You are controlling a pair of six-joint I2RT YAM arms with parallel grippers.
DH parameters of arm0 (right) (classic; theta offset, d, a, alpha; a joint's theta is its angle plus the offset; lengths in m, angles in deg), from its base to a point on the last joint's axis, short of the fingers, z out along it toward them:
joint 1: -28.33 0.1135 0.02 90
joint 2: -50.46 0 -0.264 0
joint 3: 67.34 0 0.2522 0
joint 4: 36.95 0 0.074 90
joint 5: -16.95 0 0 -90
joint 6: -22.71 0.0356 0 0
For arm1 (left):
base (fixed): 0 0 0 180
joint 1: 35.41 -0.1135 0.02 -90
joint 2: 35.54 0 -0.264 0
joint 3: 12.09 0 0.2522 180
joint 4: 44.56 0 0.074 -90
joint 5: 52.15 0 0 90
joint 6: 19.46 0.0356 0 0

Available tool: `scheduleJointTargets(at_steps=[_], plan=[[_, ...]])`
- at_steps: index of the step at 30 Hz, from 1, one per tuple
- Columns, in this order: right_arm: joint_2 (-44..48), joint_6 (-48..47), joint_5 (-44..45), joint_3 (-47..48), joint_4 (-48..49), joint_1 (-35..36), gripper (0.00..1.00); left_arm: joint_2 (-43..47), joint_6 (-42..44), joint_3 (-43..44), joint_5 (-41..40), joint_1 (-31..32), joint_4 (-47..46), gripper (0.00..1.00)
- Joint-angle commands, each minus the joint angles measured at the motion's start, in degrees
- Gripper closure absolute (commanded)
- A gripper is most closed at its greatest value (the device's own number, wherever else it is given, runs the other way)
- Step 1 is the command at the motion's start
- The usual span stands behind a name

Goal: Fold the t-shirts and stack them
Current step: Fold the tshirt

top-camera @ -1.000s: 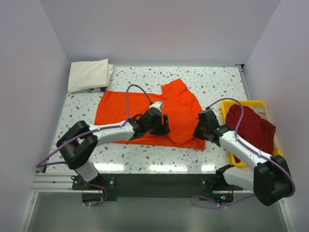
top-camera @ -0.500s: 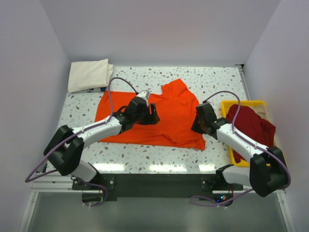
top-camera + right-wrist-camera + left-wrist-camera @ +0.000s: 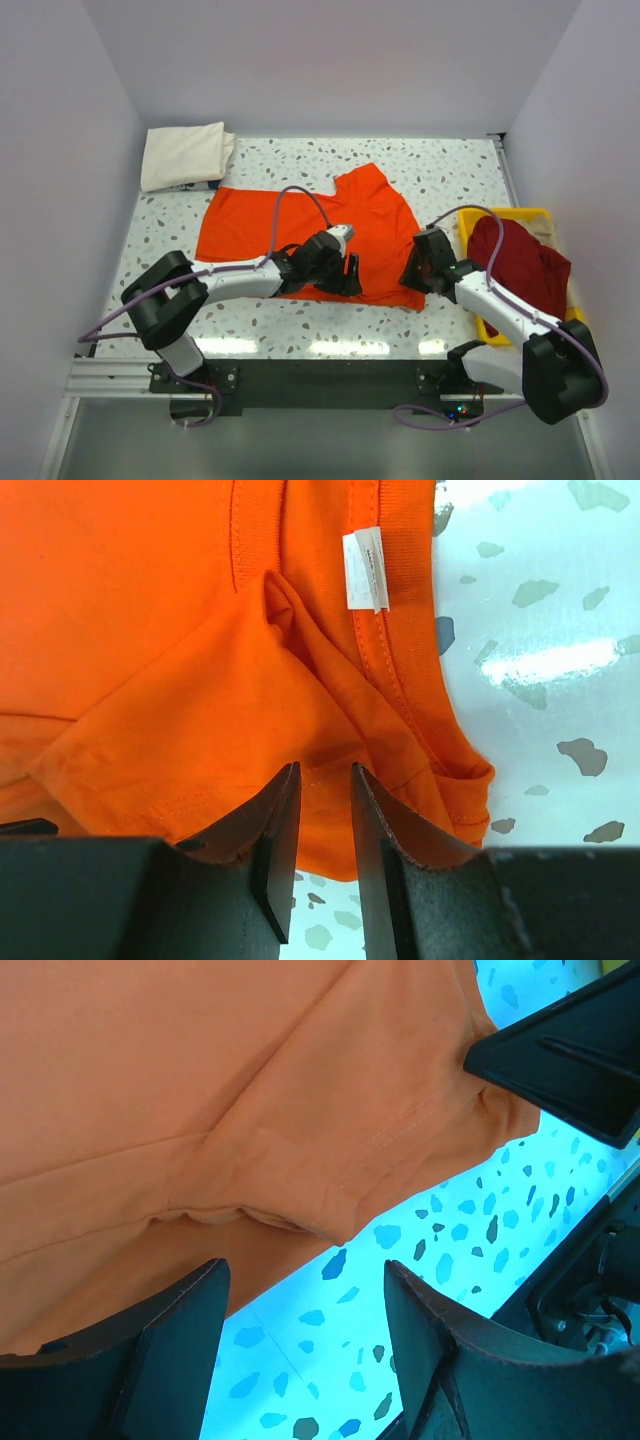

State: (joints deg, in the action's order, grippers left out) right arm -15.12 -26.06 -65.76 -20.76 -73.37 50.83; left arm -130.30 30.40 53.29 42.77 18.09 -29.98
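Note:
The orange t-shirt [image 3: 300, 225] lies spread on the speckled table, partly folded, with its white neck label [image 3: 365, 568] showing. My left gripper [image 3: 350, 275] is open and empty just above the shirt's near hem [image 3: 200, 1080], with bare table between its fingers [image 3: 305, 1270]. My right gripper [image 3: 412, 272] sits over the shirt's near right corner [image 3: 150, 630]. Its jaws stand a narrow gap apart [image 3: 325, 770], and the cloth lies rumpled below them. The cream t-shirt [image 3: 185, 155] lies folded at the far left. The dark red t-shirt [image 3: 515, 265] is heaped in the yellow tray [image 3: 500, 213].
The yellow tray stands at the right edge, close to my right arm. White walls close in the table on three sides. The right gripper's black finger [image 3: 560, 1050] shows close by in the left wrist view. Bare tabletop [image 3: 450, 170] lies beyond the orange shirt.
My left gripper reached out over the middle of the shirt, then came back to its near hem, further right. My right gripper moved slightly away and returned. The shirt's outline looks unchanged.

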Motion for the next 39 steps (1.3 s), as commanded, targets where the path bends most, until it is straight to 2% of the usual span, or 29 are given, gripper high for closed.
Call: scheduleJointTargets(at_steps=[1,6,16,19,25,29,39], plan=[[-0.51,-0.54,-0.61,-0.04,1.65,-0.44,0.69,-0.42,-1.26,1.56,1.31,0.82,-4.16,0.32],[0.89,-0.89,1.06,-0.30,0.15,-0.79,0.64,-2.44,-1.34,3.40,1.75,1.79,-3.81,0.34],[2.21,-1.51,1.41,-1.09,-0.63,-1.58,0.64,-5.96,-1.78,5.86,1.66,2.84,-4.16,0.46],[2.74,-2.12,1.67,-1.00,-0.99,-1.58,0.64,-6.22,-1.87,6.57,0.79,2.84,-3.81,0.55],[3.00,-2.82,0.97,-1.00,-1.34,-1.58,0.64,-7.72,-1.78,8.15,-0.09,2.76,-2.93,0.67],[3.00,-3.09,0.97,-1.09,-1.52,-1.58,0.62,-8.16,-1.70,8.76,-0.44,2.76,-2.40,0.80],[2.39,-3.18,1.59,-1.44,-1.43,-1.58,0.62,-7.90,-1.43,9.12,-1.50,2.67,-1.52,0.91]])
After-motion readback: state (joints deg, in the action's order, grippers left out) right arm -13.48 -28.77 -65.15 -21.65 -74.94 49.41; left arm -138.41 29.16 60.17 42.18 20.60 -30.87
